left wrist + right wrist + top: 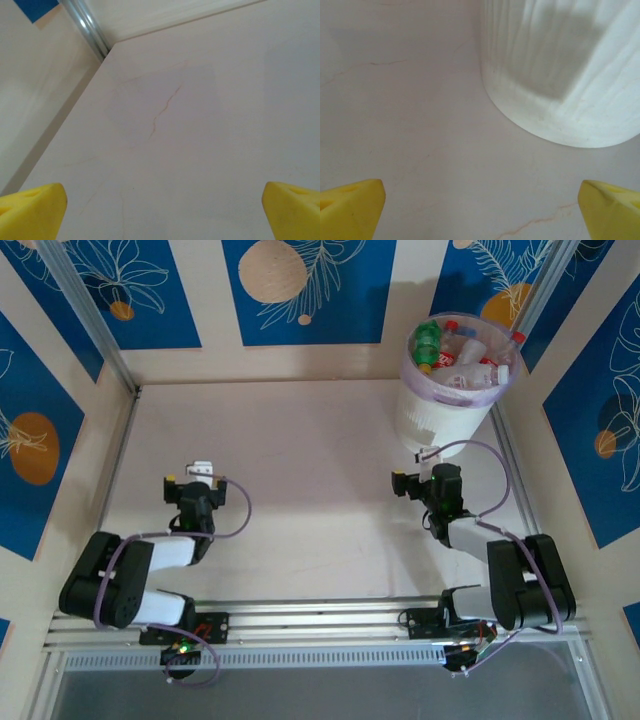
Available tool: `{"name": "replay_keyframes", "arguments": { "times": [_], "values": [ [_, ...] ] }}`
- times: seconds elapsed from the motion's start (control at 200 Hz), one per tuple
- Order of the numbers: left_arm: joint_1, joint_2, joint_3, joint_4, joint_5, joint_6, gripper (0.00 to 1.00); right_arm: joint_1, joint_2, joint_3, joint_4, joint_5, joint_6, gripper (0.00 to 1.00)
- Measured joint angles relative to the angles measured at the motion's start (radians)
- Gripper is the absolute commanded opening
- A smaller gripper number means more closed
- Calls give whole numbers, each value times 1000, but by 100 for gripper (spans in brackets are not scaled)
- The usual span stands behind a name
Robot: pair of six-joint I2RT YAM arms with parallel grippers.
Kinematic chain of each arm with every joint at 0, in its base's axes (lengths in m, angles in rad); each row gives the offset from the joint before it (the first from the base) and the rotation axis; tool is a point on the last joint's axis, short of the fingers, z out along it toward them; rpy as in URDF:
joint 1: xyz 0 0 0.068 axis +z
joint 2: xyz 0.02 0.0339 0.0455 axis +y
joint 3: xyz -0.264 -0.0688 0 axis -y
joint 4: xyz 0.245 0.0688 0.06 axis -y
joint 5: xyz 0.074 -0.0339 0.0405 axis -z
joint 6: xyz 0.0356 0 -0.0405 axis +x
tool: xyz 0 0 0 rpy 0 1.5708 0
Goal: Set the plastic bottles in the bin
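Observation:
The tall white bin [440,422] stands at the far right of the table, its purplish rim around several plastic bottles [470,368] with red labels and caps, plus a green one [428,340]. My right gripper [428,456] hovers just in front of the bin, open, with nothing between its yellow fingertips [351,207]. The bin's ribbed white wall [560,70] rises close ahead of the right gripper [481,210]. My left gripper [200,473] sits at the left middle of the table, open; between its yellow fingertips [33,210] the left gripper [162,212] holds only bare tabletop.
Cream walls with blue panels enclose the table on three sides. A metal post [87,25] stands in the far left corner. An aluminium rail [320,625] runs along the near edge by the arm bases. The pale tabletop [300,470] shows faint reddish veins.

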Motion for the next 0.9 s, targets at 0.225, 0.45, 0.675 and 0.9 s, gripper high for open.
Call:
{"name": "replay_keyframes", "arguments": {
  "times": [0.225, 0.45, 0.675, 0.9],
  "values": [
    [6, 5, 27, 9, 35, 10, 100, -19, 25, 3, 31, -35, 2, 99],
    [11, -13, -6, 56, 93, 5, 100, -19, 47, 3, 89, -64, 18, 99],
    [43, 140, -26, 233, 179, -21, 100, -26, 129, 0, 165, -85, 37, 99],
    [44, 202, -18, 271, 212, -22, 100, -70, 196, -7, 277, -120, 66, 99]
  ]
}}
